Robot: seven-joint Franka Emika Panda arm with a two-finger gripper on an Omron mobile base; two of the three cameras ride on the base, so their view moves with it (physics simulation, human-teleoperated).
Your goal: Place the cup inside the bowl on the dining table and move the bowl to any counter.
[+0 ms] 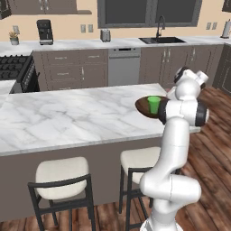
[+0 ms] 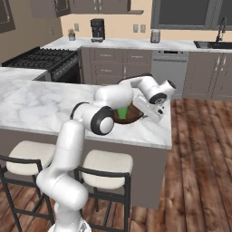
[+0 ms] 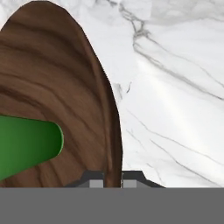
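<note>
My pincer was pinched narrow on the bowl rim's right edge; the cup stood inside, to its left.

Bare dining table left of bowl.

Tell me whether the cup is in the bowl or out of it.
In. The green cup stands upright inside the brown bowl on the dining table.

Green cup upright inside dark wood-grain bowl, near right end of marble dining table.
</note>
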